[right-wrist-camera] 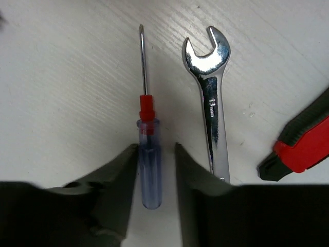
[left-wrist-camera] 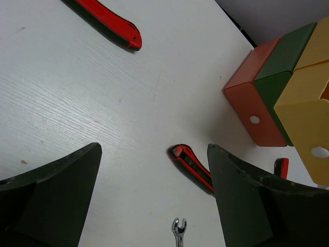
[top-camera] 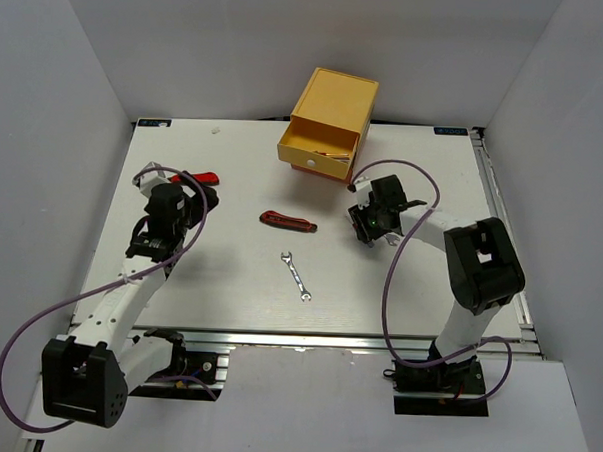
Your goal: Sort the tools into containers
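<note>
In the right wrist view my right gripper (right-wrist-camera: 156,149) straddles the clear blue handle of a short screwdriver (right-wrist-camera: 149,170) lying on the table. The left finger touches the handle; a narrow gap stays at the right finger. A silver wrench (right-wrist-camera: 213,103) lies just right of it. My left gripper (left-wrist-camera: 154,149) hangs wide open over bare table, holding nothing. Beyond it lie a red-and-black knife-like tool (left-wrist-camera: 193,164) and a second wrench (top-camera: 295,275). The stacked containers (top-camera: 326,127) stand at the back, with the yellow top drawer pulled open.
A second red-and-black tool (top-camera: 203,179) lies near the left arm at the table's left. The orange-red (left-wrist-camera: 252,103) and green (left-wrist-camera: 282,56) drawers are shut. White walls close in the table on the left, back and right.
</note>
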`<state>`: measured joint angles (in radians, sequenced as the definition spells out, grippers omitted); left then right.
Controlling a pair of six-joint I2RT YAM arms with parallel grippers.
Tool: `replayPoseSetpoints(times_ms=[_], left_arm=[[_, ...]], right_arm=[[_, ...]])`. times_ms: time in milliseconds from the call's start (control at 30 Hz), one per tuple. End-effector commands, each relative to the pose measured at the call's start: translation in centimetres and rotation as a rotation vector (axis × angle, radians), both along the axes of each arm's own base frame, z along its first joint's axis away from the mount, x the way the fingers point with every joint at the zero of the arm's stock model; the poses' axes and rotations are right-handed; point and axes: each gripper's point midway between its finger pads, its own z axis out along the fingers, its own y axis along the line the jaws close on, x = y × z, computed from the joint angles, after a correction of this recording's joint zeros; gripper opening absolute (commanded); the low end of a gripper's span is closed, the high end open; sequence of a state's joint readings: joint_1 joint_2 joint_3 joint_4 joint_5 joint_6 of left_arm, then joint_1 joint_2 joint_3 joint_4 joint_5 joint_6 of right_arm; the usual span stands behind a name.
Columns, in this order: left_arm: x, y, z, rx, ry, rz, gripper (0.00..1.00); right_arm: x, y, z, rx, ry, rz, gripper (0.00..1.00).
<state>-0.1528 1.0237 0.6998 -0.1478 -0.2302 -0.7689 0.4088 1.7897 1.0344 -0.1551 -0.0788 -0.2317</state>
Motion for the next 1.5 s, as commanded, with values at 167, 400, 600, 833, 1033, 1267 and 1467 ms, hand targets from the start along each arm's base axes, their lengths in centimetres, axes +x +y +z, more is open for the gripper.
replayPoseSetpoints(times_ms=[167,400,600,833,1033,1267,1467], left_arm=[[0.0,-0.4,0.1,-0.042,-0.03,-0.008,0.95],[0.2,-0.7,-0.3,-0.048,-0.031,-0.021,0.95],[0.6,-1.0,-0.1,-0.056,-0.042,-0.035,0.95],[0.7,-1.3,-0.4,-0.058,-0.04,-0.052,0.95],[0.5,-1.4,-0.3,-0.056,-0.046,-0.057,0.95],[-0.2,-1.2,-0.5,-0.063,-0.053,-0.053,0.95],[-0.6,-1.1,-0.6,-0.063,-0.051,-0.05,0.95]], right_arm=[[-2.7,0.2,0.5,0.039,-0.005,0.098,0.06],[-8.8,3.4,8.2,0.198,-0.084,0.641,0.0],[-9.4,7.4,18.8,0.419,-0.241,0.835,0.0],[-3.0,12.1,29.0,0.615,-0.397,0.778,0.0],[1.8,14.7,32.0,0.677,-0.458,0.778,0.0],[5.6,15.4,32.9,0.661,-0.522,0.744,0.0],[7.7,14.9,31.9,0.618,-0.554,0.704,0.0]])
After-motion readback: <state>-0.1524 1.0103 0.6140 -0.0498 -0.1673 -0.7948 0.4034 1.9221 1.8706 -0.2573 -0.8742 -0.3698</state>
